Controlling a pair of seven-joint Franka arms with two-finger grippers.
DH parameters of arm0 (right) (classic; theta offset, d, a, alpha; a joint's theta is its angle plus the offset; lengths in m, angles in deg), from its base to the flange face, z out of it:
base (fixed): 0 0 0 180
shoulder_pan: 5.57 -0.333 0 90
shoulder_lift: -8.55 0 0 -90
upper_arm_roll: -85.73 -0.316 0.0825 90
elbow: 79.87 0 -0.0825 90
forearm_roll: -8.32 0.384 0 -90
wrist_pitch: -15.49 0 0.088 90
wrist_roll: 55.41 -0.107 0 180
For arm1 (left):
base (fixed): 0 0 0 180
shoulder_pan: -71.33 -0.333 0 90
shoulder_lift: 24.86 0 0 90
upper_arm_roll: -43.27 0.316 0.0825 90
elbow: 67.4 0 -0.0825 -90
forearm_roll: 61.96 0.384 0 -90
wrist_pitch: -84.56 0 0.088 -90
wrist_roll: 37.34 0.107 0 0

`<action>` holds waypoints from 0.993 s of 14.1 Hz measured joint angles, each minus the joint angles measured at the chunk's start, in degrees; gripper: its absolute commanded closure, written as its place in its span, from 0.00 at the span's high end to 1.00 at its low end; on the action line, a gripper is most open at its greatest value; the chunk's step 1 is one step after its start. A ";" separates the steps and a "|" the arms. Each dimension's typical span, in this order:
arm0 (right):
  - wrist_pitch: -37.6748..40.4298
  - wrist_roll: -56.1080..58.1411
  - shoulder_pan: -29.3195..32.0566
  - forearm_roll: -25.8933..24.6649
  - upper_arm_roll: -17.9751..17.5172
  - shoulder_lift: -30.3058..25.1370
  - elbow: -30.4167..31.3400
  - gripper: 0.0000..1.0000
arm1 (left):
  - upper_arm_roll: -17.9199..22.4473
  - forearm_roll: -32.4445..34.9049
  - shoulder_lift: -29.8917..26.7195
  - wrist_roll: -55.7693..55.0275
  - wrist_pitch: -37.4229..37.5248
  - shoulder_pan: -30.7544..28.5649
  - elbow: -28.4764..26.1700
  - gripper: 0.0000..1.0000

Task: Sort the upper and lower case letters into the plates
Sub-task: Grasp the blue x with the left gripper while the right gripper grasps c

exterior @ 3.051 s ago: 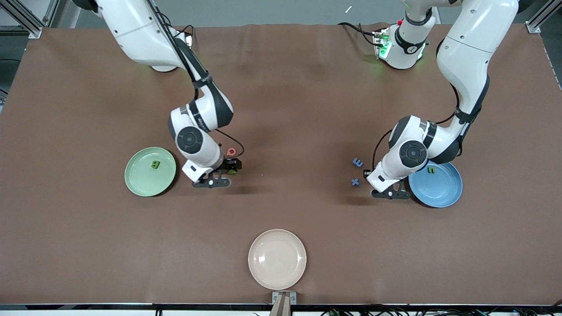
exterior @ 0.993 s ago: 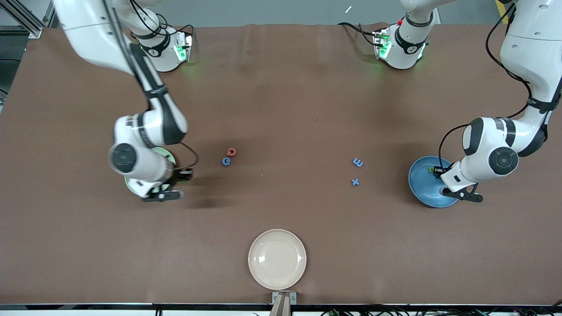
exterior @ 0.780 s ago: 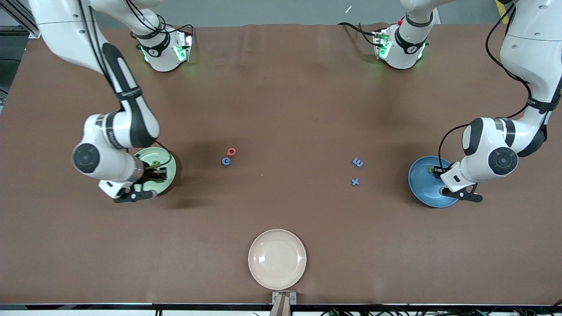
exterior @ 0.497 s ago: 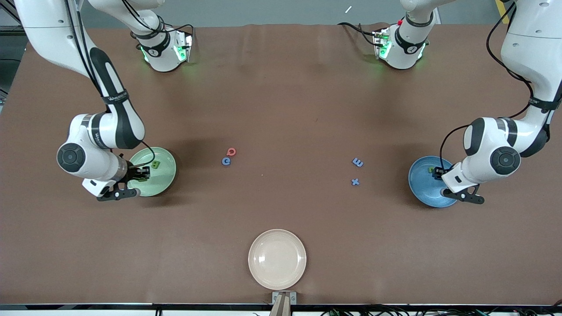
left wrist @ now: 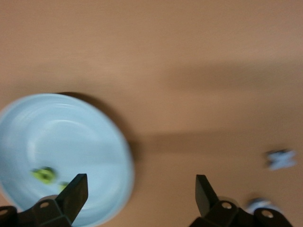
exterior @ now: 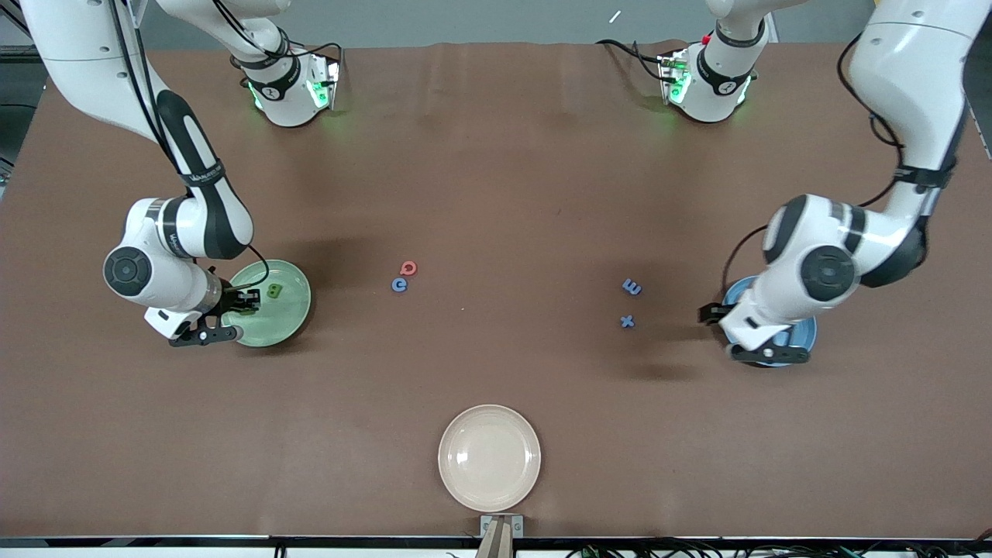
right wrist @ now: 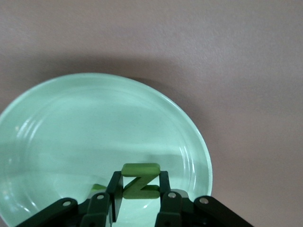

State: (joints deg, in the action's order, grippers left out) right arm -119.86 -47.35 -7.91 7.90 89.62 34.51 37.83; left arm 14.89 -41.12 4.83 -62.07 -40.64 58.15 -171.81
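- Holding a green N [right wrist: 140,185] pinched between its fingers, the right claw [exterior: 242,303] hangs just over the pale mint plate [exterior: 288,322], toward the right arm's end of the worktop [exterior: 496,170]; a green B [exterior: 273,291] already lies in that plate.
- The step in hand looks like the drop of the second capital: the next move calls for parting the fingers low over the plate's floor, so the N lands flat and clear of the B.
- The left claw [exterior: 711,314], its fingers spread wide and empty in the left wrist view, is over the worktop just beside the blue plate [exterior: 806,332], which holds small green letters [left wrist: 45,175].
- Its likely targets are the two blue small letters [exterior: 632,287], which lie on the worktop near that plate.
- A red Q [exterior: 408,268] and a blue G [exterior: 399,285] lie close together mid-worktop, unsorted; picking one calls for a narrow, careful grip.
- The cream plate [exterior: 489,457], nearest the front camera, holds nothing.
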 measured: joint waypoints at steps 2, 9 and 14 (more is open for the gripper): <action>0.00 0.00 0.27 0.00 0.00 0.38 0.11 0.12 | 0.02 -0.01 2.82 -10.00 0.00 4.99 2.85 1.00; 2.32 -0.02 0.32 0.00 -0.28 1.64 -1.13 1.00 | 0.35 0.07 12.18 -24.09 -3.81 10.92 9.16 0.86; 21.91 -3.90 -0.96 0.12 -1.40 0.32 -13.64 1.00 | 0.36 0.60 14.27 -27.27 -6.05 11.05 8.33 0.69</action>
State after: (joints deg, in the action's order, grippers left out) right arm -97.95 -51.25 -8.87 8.02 88.22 34.84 24.19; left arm 15.25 -40.52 19.10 -89.34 -46.69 69.21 -163.47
